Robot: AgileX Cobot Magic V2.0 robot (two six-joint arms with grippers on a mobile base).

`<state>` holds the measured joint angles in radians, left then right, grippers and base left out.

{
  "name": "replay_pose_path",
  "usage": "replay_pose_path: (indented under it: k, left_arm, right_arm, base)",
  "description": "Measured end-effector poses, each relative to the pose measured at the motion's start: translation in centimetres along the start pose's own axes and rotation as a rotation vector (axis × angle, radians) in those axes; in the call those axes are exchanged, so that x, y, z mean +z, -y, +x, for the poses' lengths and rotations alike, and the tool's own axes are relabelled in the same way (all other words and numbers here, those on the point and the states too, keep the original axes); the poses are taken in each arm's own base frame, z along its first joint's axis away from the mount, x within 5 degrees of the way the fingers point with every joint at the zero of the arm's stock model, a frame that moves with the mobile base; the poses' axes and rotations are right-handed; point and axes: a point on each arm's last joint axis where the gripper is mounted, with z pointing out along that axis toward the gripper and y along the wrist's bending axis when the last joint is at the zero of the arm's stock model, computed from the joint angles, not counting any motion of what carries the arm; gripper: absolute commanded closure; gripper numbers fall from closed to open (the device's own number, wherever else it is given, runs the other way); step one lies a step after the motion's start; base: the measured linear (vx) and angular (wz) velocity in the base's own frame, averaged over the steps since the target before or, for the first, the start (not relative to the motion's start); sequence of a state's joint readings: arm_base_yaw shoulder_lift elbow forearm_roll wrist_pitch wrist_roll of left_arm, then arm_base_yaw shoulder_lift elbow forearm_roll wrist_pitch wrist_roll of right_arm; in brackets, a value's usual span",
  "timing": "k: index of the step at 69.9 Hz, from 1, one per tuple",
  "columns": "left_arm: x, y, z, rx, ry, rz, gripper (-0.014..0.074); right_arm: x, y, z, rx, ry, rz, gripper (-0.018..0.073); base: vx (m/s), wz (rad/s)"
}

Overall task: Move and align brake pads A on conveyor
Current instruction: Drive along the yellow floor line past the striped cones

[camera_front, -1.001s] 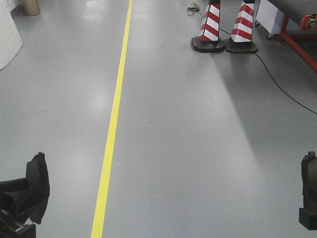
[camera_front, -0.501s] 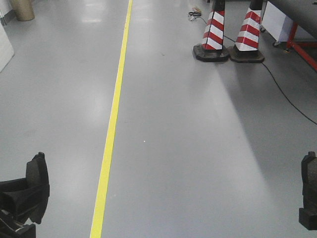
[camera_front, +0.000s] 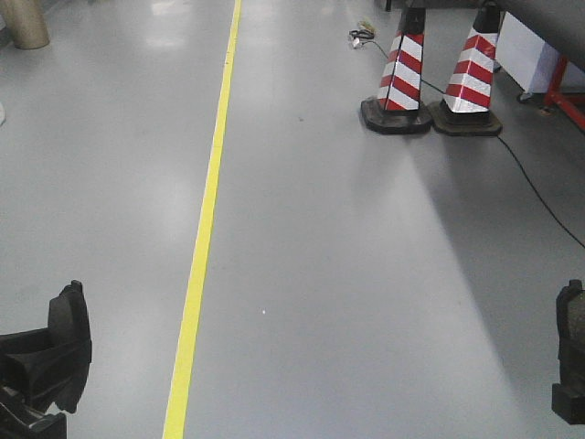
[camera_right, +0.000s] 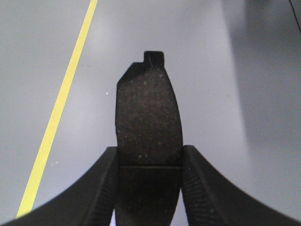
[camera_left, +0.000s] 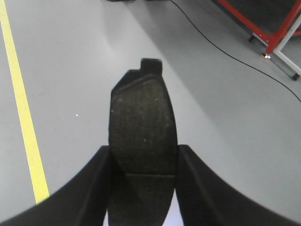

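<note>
Dark pads lengthwise between fingers

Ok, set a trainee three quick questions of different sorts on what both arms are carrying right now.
1. True or false: each of the two grippers is shut on a curved grey-brown brake pad.
2. The yellow floor line lies nearer which gripper in the front view: A left, B right?
3. Fill in: two red-and-white striped ____ stand far ahead.

Key
1. True: left gripper holds the left brake pad; right gripper holds the right brake pad.
2. A.
3. Cones.
</note>
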<state>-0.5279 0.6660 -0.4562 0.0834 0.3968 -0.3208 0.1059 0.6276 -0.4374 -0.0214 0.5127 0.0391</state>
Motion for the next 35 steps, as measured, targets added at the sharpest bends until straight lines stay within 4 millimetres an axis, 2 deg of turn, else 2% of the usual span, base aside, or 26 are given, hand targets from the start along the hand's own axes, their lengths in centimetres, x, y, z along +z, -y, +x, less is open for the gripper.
replay_pose_path:
  k: [35]
  left_arm:
    - [0.00, 0.00, 0.00, 0.000, 0.000, 0.000, 0.0458]
  right_arm:
    - [0.00, 0.00, 0.01, 0.000, -0.001, 0.000, 0.0515]
  base:
    - [0.55, 0.04]
